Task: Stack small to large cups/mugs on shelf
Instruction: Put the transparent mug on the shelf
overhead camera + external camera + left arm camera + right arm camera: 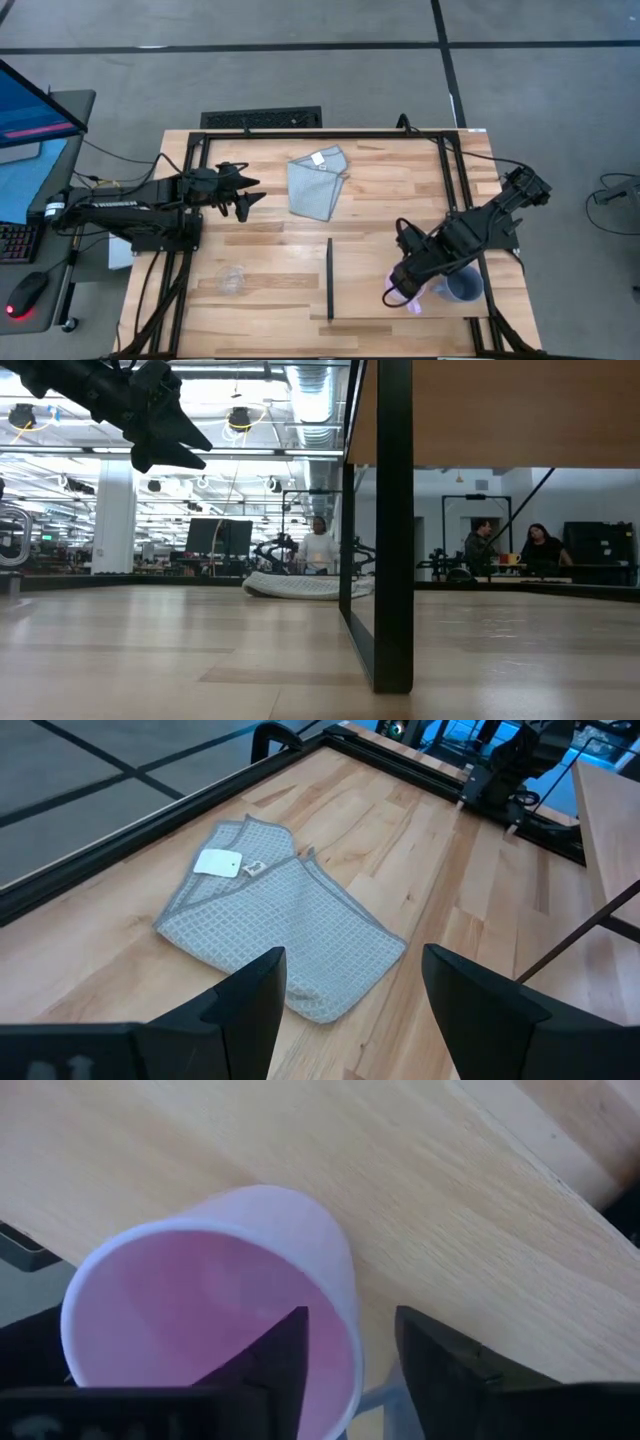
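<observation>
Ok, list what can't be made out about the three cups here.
- pink mug: in the high view the right pincer covers part of it, though the handle shows; the right wrist view cuts off its base.
- grey-blue mug: in the high view it is partly under the right arm; contact with the pink mug is unclear.
- clear cup: in the high view it is too small and see-through to tell upright from tipped.
- Low view: no cup shows; a black post blocks the middle.

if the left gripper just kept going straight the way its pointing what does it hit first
Most likely the folded cloth. The left gripper, jaws open, hangs above the table and points across it at the cloth, with bare wood between them. How far off the cloth lies is hard to judge.
</observation>
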You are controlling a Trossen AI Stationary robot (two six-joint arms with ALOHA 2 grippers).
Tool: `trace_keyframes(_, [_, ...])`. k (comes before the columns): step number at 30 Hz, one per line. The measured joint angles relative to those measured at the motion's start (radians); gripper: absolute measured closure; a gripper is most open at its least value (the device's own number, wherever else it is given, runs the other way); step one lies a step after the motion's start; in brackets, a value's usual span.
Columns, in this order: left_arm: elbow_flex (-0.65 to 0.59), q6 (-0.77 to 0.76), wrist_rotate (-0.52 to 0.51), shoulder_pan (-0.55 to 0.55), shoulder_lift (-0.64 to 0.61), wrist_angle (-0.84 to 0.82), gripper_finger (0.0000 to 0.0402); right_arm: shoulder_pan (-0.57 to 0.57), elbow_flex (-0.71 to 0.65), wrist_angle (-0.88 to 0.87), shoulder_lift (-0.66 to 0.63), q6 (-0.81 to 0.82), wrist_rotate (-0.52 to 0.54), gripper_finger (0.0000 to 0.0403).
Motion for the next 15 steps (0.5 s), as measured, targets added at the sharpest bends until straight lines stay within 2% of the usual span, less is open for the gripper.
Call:
trace_keyframes(7, [0.0, 0.0, 0.0, 0.0, 0.0, 0.0, 0.0175, -0.001, 0.001, 0.004, 0.0, -0.021, -0.002, 0.021])
trace_keyframes(15, [0.0, 0.0, 0.006, 0.0, 0.0, 0.0, 0.0175, -0.001, 0.031, -0.011, 0.0, -0.029, -0.002, 0.0212])
